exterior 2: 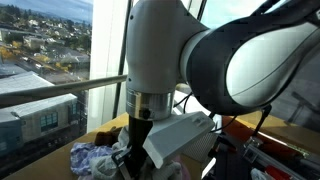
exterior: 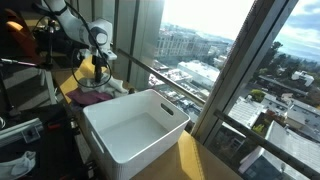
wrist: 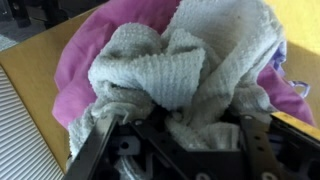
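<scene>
Over the pink cloth [wrist: 72, 70], tool [wrist: 180, 128] half apart astride grey towel [wrist: 175, 65] (folds between fingers [wrist: 100, 150]).

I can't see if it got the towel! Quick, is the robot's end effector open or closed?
End effector: jaws sit on either side of the grey towel; half open and still closing, not gripping it yet.

towel [wrist: 180, 70]: grey-white, knobbly weave, crumpled in a heap | lies on top of pink cloth [wrist: 75, 60] | pink cloth: rumpled, spread underneath, on wooden tabletop [wrist: 30, 85]
</scene>
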